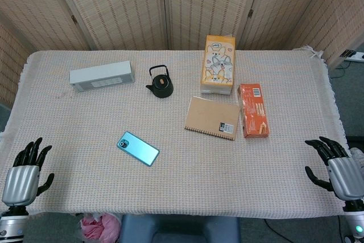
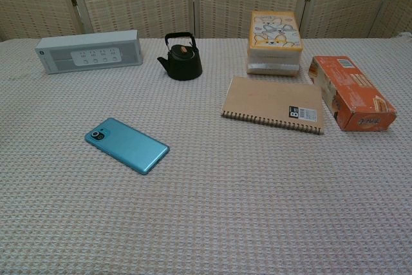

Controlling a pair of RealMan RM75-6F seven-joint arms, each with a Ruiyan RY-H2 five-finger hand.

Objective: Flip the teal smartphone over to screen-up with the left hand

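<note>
Lying camera-side up on the table [image 1: 68, 135], the teal phone [image 1: 138, 148] sits left of centre, nearer the left hand [image 1: 25, 170]; that hand and the right hand [image 1: 335, 166] rest released, holding nothing, at the near corners.

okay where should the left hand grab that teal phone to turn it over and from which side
Probably by its long edges, near the middle. The teal phone lies flat, back up, camera lens toward the left, angled on the cloth. The left hand sits open at the table's near-left corner, so coming from the near-left, fingers under the near long edge, looks easiest.
</note>
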